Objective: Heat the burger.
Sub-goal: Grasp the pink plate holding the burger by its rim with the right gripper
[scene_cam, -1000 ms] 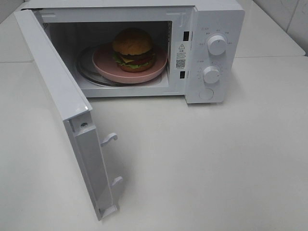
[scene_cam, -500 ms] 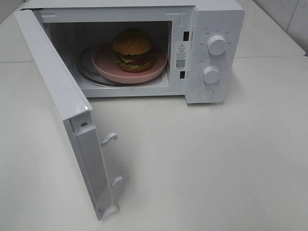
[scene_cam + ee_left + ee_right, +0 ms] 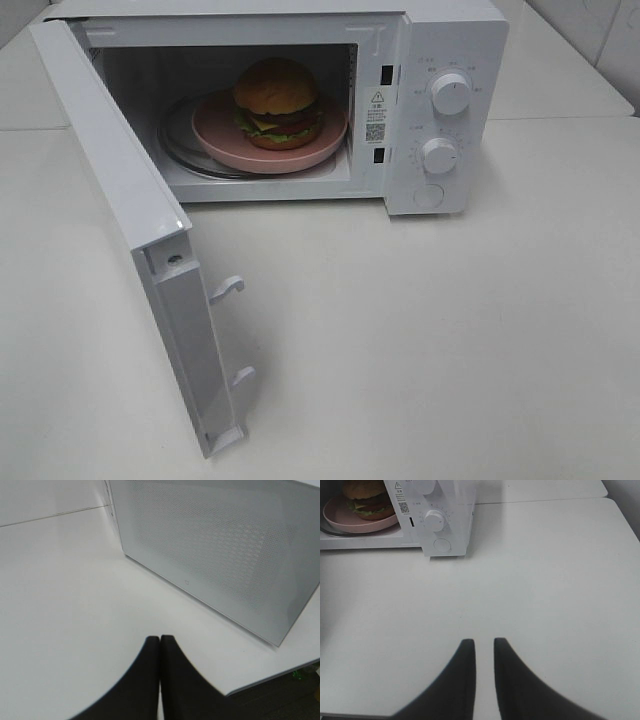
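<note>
The burger (image 3: 277,100) sits on a pink plate (image 3: 215,135) inside the white microwave (image 3: 455,40), whose door (image 3: 110,170) stands wide open to the left. The right wrist view shows the burger (image 3: 367,497) and plate (image 3: 340,520) far ahead of my right gripper (image 3: 484,642). That gripper hovers over the bare table with a narrow gap between its fingers and nothing in it. My left gripper (image 3: 159,639) is shut and empty, close to the door's meshed outer face (image 3: 215,555). Neither gripper appears in the high view.
Two knobs (image 3: 450,93) (image 3: 438,156) and a round button (image 3: 428,196) are on the microwave's right panel. The open door's latch hooks (image 3: 228,288) jut out over the white table (image 3: 450,330). The table's edge (image 3: 270,677) is near my left gripper.
</note>
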{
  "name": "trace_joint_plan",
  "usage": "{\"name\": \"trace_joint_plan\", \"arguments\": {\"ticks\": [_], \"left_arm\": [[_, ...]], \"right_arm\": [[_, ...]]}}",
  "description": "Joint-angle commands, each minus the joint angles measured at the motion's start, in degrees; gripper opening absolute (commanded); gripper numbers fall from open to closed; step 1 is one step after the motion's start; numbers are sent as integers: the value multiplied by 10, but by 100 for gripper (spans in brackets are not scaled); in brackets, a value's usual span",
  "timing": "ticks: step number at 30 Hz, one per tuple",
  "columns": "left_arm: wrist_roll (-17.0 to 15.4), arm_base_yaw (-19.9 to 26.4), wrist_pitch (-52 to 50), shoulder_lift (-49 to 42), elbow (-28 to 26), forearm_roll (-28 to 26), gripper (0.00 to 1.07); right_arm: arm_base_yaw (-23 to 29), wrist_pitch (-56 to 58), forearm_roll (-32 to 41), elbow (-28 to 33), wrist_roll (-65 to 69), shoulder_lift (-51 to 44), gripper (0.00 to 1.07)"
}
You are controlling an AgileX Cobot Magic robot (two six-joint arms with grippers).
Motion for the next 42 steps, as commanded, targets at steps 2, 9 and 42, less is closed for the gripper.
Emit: {"name": "trace_joint_plan", "arguments": {"ticks": [2, 9, 42], "left_arm": [[-3, 2, -9, -12, 2, -5, 0], [-3, 2, -9, -12, 2, -5, 0], [-3, 2, -9, -12, 2, -5, 0]], "right_arm": [[-2, 1, 0, 2, -3, -15, 17], [-2, 1, 0, 2, -3, -15, 18], [-2, 1, 0, 2, -3, -15, 20]]}}
